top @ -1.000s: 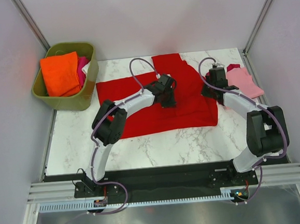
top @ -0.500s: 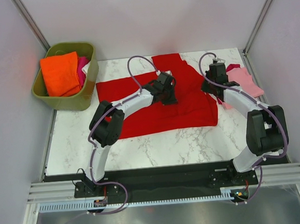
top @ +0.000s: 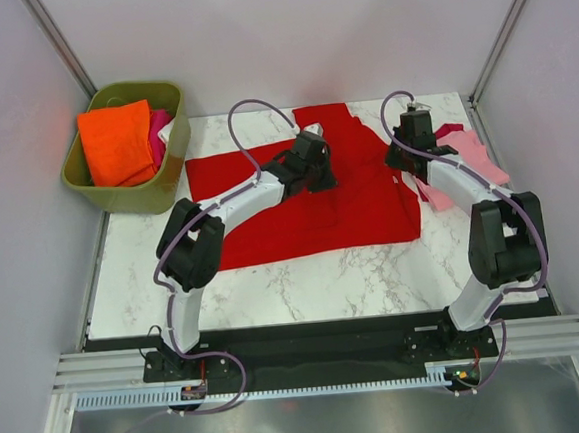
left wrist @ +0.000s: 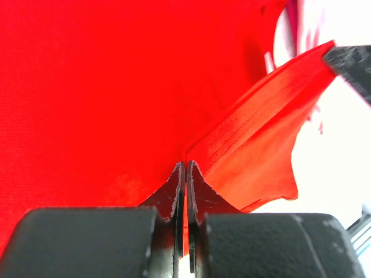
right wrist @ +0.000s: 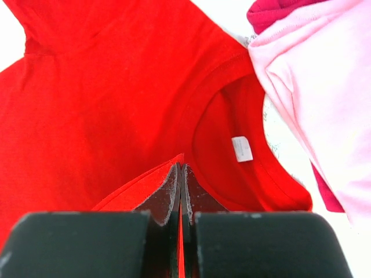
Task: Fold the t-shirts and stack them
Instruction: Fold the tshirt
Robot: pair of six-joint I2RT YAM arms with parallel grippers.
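With left gripper (left wrist: pixel 185 174) and right gripper (right wrist: pixel 181 174) both pinched tight on the red t-shirt (top: pixel 354 211), spread on the table (top: pixel 304 275) just beside the pink t-shirt (top: pixel 475 157), lift both bits together, pull evenly, lay flat. Probably pinching one layer only; hard to tell.

White marble-pattern desk (top: pixel 304 275). Pale grey wall panels (top: pixel 255 39) on three sides, metal corner posts (top: pixel 59 44), aluminium rails (top: pixel 81 371) at near edge. Even, bright light.
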